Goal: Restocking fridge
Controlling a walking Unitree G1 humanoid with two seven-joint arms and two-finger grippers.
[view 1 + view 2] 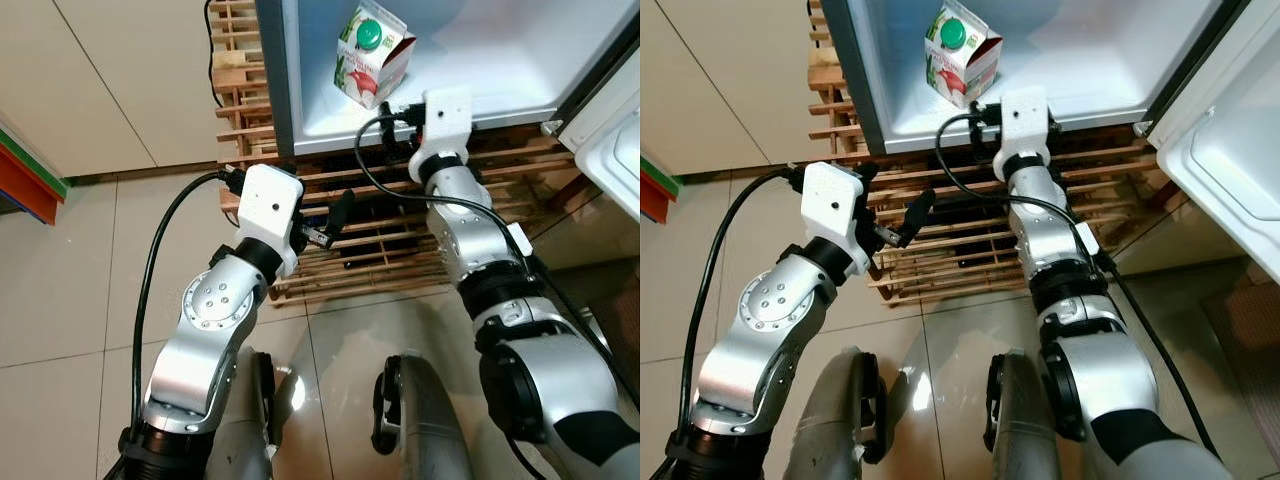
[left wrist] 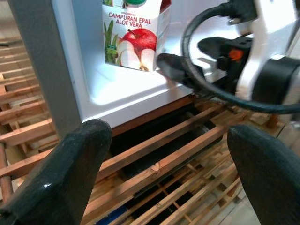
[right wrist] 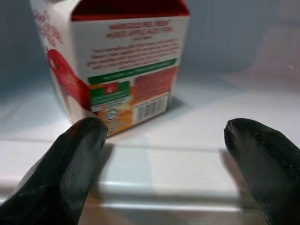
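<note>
A white and red apple and aloe vera juice carton (image 1: 372,55) with a green cap stands upright on the white floor of the open fridge (image 1: 490,70), near its front left corner. My right gripper (image 3: 164,159) is open at the fridge's front lip. Its fingers (image 3: 70,164) point at the carton (image 3: 122,70), which stands just beyond their tips, untouched. My left gripper (image 1: 330,222) is open too and holds nothing. It hovers lower, in front of the wooden slat rack (image 2: 159,154) under the fridge, and the carton (image 2: 133,37) is up ahead of it.
The fridge door (image 1: 610,150) hangs open at the right. The wooden slat rack (image 1: 380,250) runs under and left of the fridge. A red and green object (image 1: 25,180) lies on the tiled floor at far left. My own legs (image 1: 420,420) are below.
</note>
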